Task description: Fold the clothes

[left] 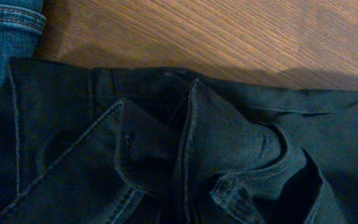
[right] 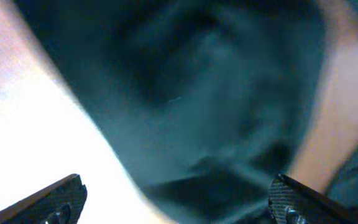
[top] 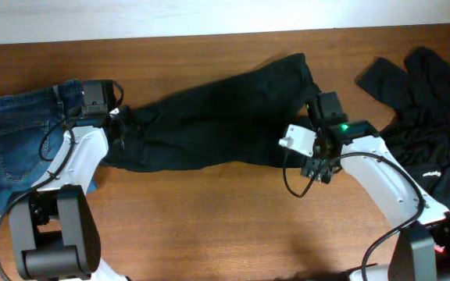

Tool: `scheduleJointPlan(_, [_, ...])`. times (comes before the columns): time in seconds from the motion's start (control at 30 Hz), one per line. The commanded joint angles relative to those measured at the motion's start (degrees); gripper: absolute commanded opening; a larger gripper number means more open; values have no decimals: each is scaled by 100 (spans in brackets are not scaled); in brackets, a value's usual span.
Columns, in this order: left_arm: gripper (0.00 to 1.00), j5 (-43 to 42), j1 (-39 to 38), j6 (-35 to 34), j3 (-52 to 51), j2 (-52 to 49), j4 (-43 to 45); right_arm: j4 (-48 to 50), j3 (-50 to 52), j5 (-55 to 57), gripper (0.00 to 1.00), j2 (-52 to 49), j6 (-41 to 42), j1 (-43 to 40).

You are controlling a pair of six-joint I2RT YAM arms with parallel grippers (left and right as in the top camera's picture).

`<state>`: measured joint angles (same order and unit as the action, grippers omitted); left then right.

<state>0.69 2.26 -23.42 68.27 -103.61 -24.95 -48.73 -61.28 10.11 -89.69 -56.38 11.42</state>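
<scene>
Brown wood-grain counter (top: 225, 234) fills the overhead view, with a pale strip of wall (top: 209, 16) along its far edge. A long pair of black trousers (top: 209, 117) lies across the middle of the counter. The waist end is at the left and the legs run up to the right, loosely rumpled rather than flat. Blue denim jeans (top: 22, 133) lie at the left end of the counter, just beside the trousers' waist, and a heap of black clothes (top: 428, 101) sits at the right edge.

The left gripper (top: 119, 117) rests at the waist end of the trousers, between them and the jeans. Its jaws are closed. The left wrist view does not show them, only the bunched waistband, its seams and a corner of denim, so whether they pinch any cloth cannot be told.

The right gripper (top: 319, 97) hangs over the leg end of the trousers, well apart from the left one. Its jaws stand wide open and hold nothing. In the right wrist view the two dark fingertips (right: 61, 196) frame blurred black fabric close below, with a bright patch of counter at the left.
</scene>
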Motion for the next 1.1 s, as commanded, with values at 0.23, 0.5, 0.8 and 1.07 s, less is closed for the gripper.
scheduleJointPlan(0.23, [1,61,13,-52,111,-52,-50,-116,-15,-61,96,-96,396,319])
scheduleJointPlan(0.5, [1,61,13,-52,109,-52,-125,144,286,-59,90,-295,400,319])
scheduleJointPlan(0.8, [1,61,13,-52,109,-52,-131,623,487,-33,47,-302,640,264])
scheduleJointPlan(1.07, [1,61,13,-52,111,-52,-170,960,439,238,4,-299,1670,267])
